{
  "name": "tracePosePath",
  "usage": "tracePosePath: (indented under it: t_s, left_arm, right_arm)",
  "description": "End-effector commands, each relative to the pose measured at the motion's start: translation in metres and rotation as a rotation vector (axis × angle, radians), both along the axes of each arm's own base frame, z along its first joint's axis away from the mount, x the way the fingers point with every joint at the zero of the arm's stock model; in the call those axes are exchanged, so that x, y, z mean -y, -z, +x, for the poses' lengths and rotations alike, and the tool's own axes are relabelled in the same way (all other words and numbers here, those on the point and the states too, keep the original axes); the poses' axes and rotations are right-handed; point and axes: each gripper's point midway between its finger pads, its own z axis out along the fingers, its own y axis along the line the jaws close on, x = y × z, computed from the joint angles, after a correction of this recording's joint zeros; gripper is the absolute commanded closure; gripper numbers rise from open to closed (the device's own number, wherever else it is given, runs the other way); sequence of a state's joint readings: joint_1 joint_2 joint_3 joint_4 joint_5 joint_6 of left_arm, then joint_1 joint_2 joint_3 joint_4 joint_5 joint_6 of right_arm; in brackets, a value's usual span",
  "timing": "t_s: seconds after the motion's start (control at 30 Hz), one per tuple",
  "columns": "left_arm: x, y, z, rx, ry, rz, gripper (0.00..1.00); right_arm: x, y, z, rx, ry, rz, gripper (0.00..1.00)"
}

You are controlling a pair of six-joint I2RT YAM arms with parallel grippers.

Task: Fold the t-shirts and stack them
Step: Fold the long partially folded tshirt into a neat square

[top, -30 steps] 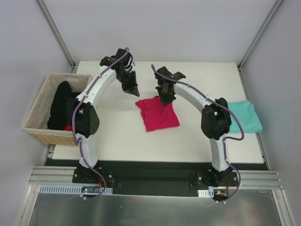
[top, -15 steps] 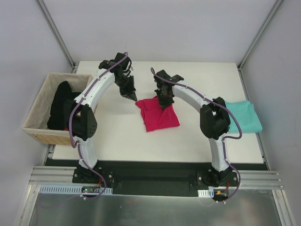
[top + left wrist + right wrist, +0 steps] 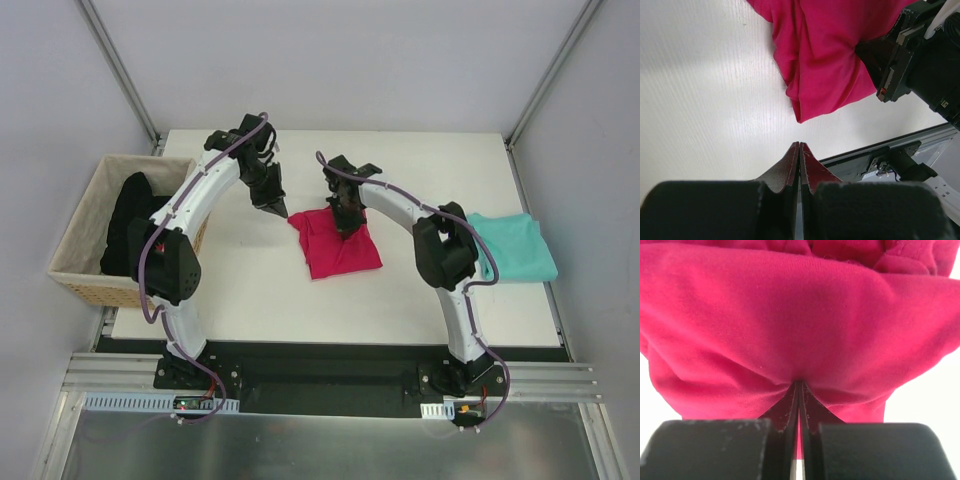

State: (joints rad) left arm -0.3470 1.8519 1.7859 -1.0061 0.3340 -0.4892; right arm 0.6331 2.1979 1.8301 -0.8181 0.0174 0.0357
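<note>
The crimson-pink t-shirt (image 3: 342, 256) lies folded into a rough square mid-table, also in the upper part of the left wrist view (image 3: 825, 60) and filling the right wrist view (image 3: 790, 315). My right gripper (image 3: 343, 228) is shut, and its tips (image 3: 799, 383) press into the middle of the shirt, where the cloth puckers around them. My left gripper (image 3: 278, 210) is shut with nothing in it (image 3: 799, 146). It hovers over bare table just left of the shirt's back-left corner. The teal t-shirt (image 3: 515, 246) lies folded at the right table edge, partly behind my right arm.
A woven wicker basket (image 3: 84, 216) stands off the table's left edge with dark clothes (image 3: 125, 228) inside. The white table (image 3: 240, 290) has frame posts at its back corners. The right arm's wrist (image 3: 920, 55) shows beside the pink shirt in the left wrist view.
My left gripper has drifted left and slightly toward the front, away from the pink shirt. My right gripper has slid a little forward and left over the middle of the shirt. The shirt has barely moved.
</note>
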Motion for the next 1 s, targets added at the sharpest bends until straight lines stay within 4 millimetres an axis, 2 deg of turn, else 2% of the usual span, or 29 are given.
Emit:
tracePosePath:
  t_s: [0.0, 0.1, 0.23, 0.37, 0.5, 0.6, 0.63, 0.73, 0.97]
  left_arm:
    - [-0.006, -0.016, -0.01, 0.034, -0.017, 0.002, 1.0]
    - [-0.008, -0.014, -0.013, 0.031, -0.017, 0.009, 1.0]
    - [-0.008, -0.013, -0.013, 0.027, -0.014, 0.011, 1.0]
    - [-0.006, -0.013, -0.01, 0.031, -0.007, 0.004, 1.0]
    - [-0.003, -0.016, -0.005, 0.05, 0.003, -0.006, 1.0]
    - [-0.001, -0.015, -0.003, 0.053, 0.013, -0.015, 1.0]
    - [-0.001, -0.014, -0.003, 0.051, 0.013, -0.016, 1.0]
    - [0.002, -0.015, -0.003, 0.052, 0.02, -0.029, 1.0]
    - [0.002, -0.017, -0.003, 0.064, 0.032, -0.031, 1.0]
  right_arm:
    - [-0.008, -0.002, 0.006, 0.011, -0.011, 0.016, 0.99]
    - [-0.008, 0.002, 0.006, 0.004, -0.012, 0.01, 0.99]
    - [-0.008, -0.009, 0.01, 0.023, -0.016, 0.007, 0.99]
    - [-0.004, -0.031, 0.014, 0.046, -0.022, -0.012, 0.87]
    - [-0.002, -0.065, 0.021, 0.105, -0.012, -0.004, 0.84]
    - [0.003, -0.08, 0.02, 0.124, -0.007, -0.009, 0.83]
    - [0.007, -0.088, 0.02, 0.151, 0.001, -0.02, 0.83]
    - [0.026, -0.093, 0.023, 0.187, 0.034, -0.078, 0.82]
    - [0.081, -0.074, 0.035, 0.147, 0.139, -0.153, 0.83]
